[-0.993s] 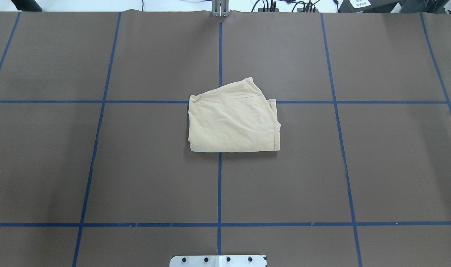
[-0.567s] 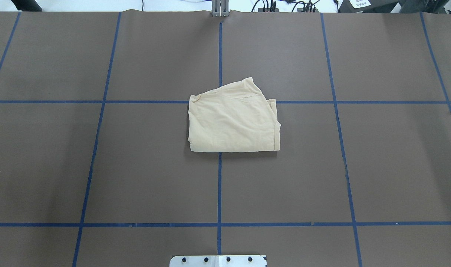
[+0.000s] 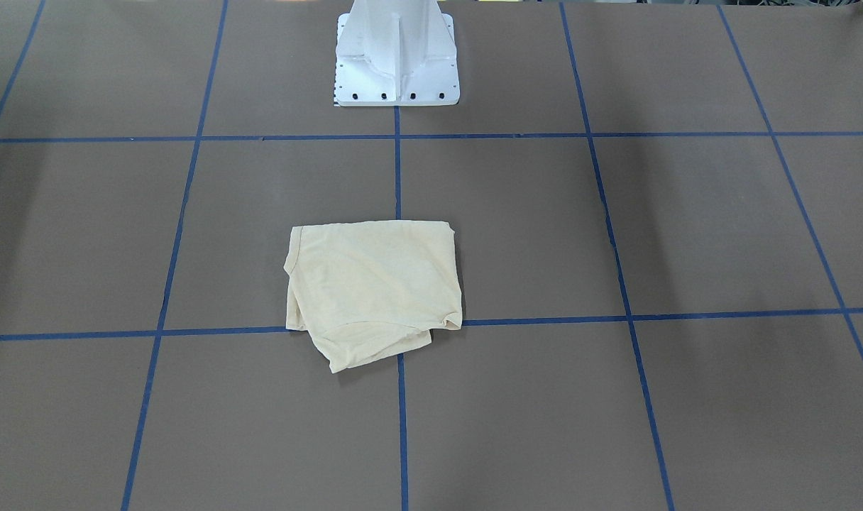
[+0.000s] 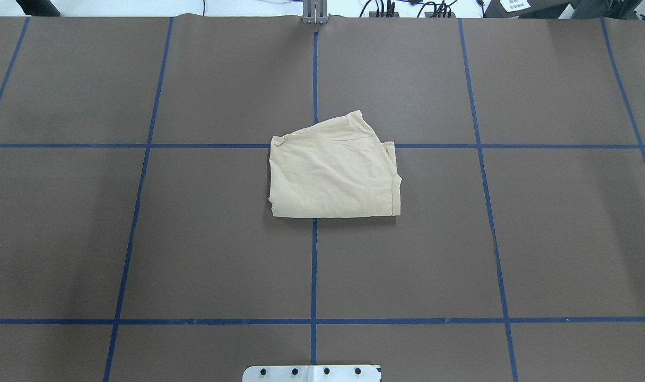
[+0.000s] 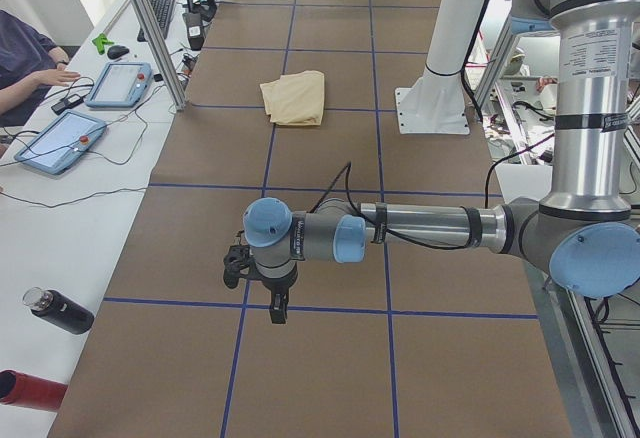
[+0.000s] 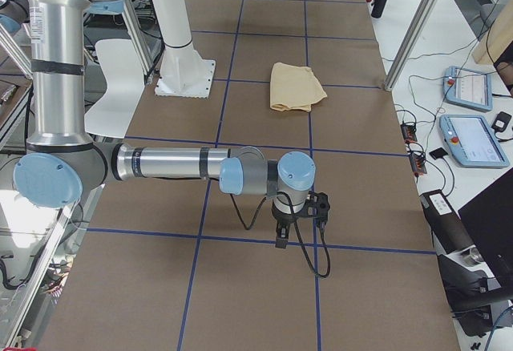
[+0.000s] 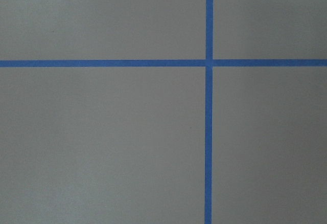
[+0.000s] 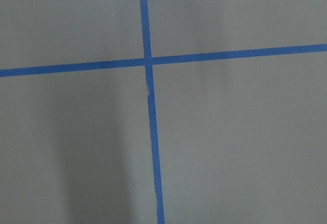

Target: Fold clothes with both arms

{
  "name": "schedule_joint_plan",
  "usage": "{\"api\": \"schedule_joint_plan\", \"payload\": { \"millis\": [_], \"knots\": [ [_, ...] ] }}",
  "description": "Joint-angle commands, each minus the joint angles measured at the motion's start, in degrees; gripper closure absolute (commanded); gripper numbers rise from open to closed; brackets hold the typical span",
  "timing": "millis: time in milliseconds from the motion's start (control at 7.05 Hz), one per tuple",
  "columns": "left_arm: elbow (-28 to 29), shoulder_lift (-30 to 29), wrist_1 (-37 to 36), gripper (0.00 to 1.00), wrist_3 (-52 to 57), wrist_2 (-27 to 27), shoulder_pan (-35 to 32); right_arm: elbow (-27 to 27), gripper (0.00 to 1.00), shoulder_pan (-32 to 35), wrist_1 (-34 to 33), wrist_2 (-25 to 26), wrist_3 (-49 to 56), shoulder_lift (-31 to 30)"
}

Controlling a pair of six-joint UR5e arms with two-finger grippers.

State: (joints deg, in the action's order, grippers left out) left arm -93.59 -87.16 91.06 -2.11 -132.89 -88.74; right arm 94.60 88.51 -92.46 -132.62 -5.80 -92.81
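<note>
First, facing the robot, we find the pale cream-yellow thin cloth shirt (image 3: 375, 284) folded into a compact packet mid-way along the brown paper-covered worktop (image 3: 651, 213). It sits on a crossing of blue tape lines (image 3: 545, 321), well out from the white metal pedestal (image 3: 396, 64). No arm shows here.

Next, from overhead, the shirt (image 4: 333, 175) is slightly wider than deep, so its long axis runs from the robot's left to its right, with a slanted flap at the far edge. More of it sits on the robot's right of the centre line, so we judge the right arm marginally nearer.

From the left end, the grey-and-silver left arm (image 5: 420, 228) reaches low over the worktop with its black left hand (image 5: 277, 310) pointing down. The shirt (image 5: 295, 98) lies well apart beyond it. We cannot tell whether that hand is open or closed.

From the right end, the right arm (image 6: 168, 163) mirrors this. The right hand (image 6: 282, 235) hangs well short of the shirt (image 6: 295, 86), and we cannot tell its state either.

Both wrist cameras show only worktop and tape crossings, with no cloth. We judge each hand must travel inward toward the middle to reach the shirt.
</note>
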Motion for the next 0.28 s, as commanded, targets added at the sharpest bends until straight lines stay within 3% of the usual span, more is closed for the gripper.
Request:
{"api": "schedule_joint_plan", "payload": {
  "millis": [0, 142],
  "knots": [
    [-0.10, -0.03, 0.00, 0.00, 0.00, 0.00, 0.06, 0.06, 0.00, 0.00, 0.00, -0.01, 0.00, 0.00],
    [-0.02, -0.12, 0.00, 0.00, 0.00, 0.00, 0.06, -0.02, 0.00, 0.00, 0.09, 0.08, 0.00, 0.00]
  ]
}}
